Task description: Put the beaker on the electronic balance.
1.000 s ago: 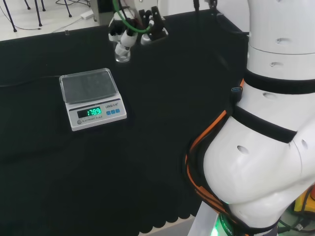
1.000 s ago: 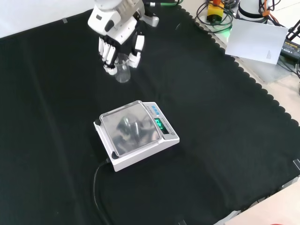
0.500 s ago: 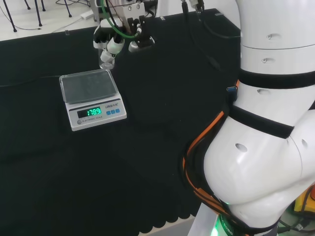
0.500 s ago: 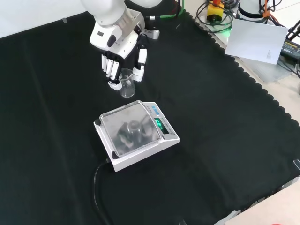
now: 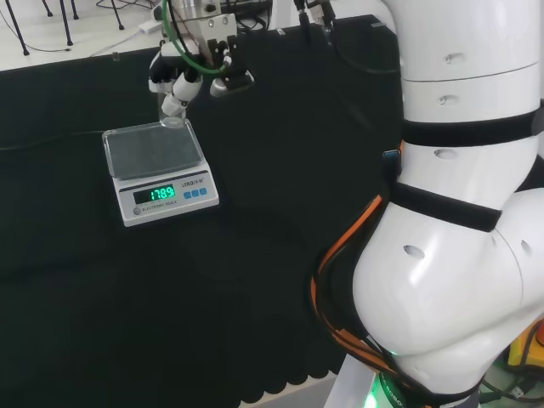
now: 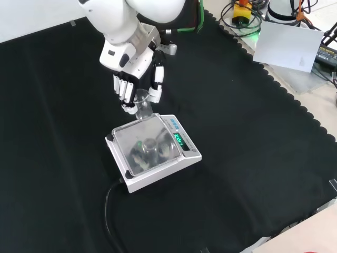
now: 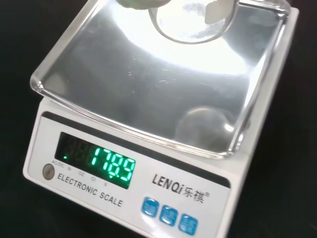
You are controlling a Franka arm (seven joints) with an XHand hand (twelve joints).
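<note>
Holding one clear beaker (image 6: 143,103) at the far edge of one electronic balance (image 6: 154,150), the hand (image 6: 138,74) is gripping with fingers curled round the glass.

Working left to right in the front view: one black cable (image 6: 111,211) is running from the balance's near left corner across the black cloth (image 6: 253,147); the balance is sitting centre, its green display (image 6: 180,140) glowing on the right-hand side; the beaker is hanging just above the rim of the steel pan (image 6: 145,145), not resting on it. In the head view the beaker (image 5: 172,115) is hanging at the pan's far edge, under the hand (image 5: 189,72). In the wrist view the beaker's base (image 7: 193,20) is showing over the pan (image 7: 163,84); its contents cannot be told. The pan is carrying nothing.
</note>
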